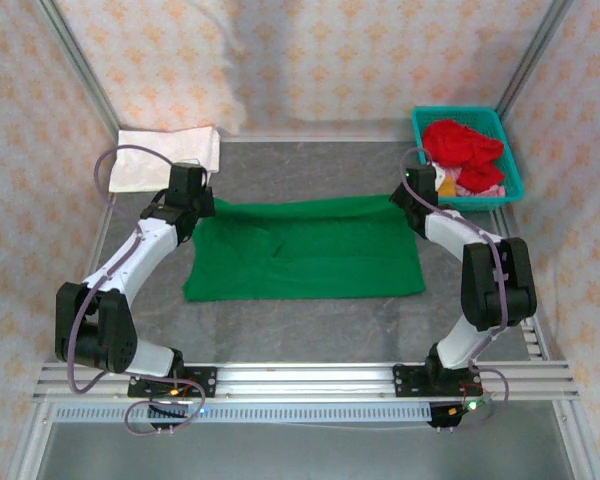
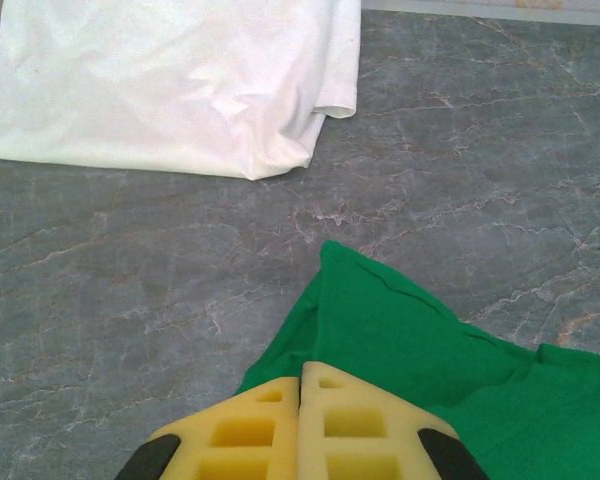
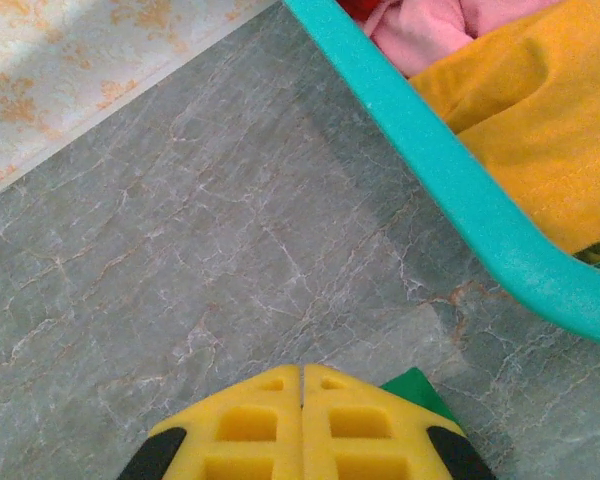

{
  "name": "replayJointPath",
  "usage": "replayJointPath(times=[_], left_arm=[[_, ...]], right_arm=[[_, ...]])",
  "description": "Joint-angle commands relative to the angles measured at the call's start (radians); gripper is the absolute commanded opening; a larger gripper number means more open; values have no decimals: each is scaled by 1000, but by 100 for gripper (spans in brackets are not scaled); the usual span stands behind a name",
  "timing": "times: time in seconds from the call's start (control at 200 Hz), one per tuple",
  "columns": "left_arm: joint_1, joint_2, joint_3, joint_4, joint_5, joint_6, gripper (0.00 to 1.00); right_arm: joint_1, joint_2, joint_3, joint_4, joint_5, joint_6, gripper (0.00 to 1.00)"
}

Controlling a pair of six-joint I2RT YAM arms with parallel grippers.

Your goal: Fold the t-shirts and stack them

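White t-shirt [image 1: 167, 158] is laid folded at the far-left corner of the bench [image 1: 310, 320]; green t-shirt [image 1: 305, 250] is spread flat mid-bench, long axis left-right, lightly creased; its far-left corner is pinched in the left jaws, its far-right corner in the right jaws, both pairs pressed together; the remaining cloth is seen nearward of both; red t-shirt [image 1: 463, 143] is heaped in the teal basket [image 1: 458, 111], far right.

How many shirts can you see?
5. A green shirt lies mid-table, a white shirt sits folded at the far left, and a red shirt, pink shirt and yellow shirt are piled in the teal basket. More may hide underneath.
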Motion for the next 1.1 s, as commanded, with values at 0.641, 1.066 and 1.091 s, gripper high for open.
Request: replayJointPath(times=[0.641, 1.066, 1.091], left_arm=[[-5, -82, -101, -90, -9, -81, 0], [-33, -220, -253, -203, 34, -201, 21], [-37, -237, -272, -206, 47, -210, 27]], right_arm=[[-2, -64, -102, -40, 22, -40, 0], [-1, -179, -265, -96, -14, -16, 25], [-1, -197, -282, -101, -10, -13, 26]])
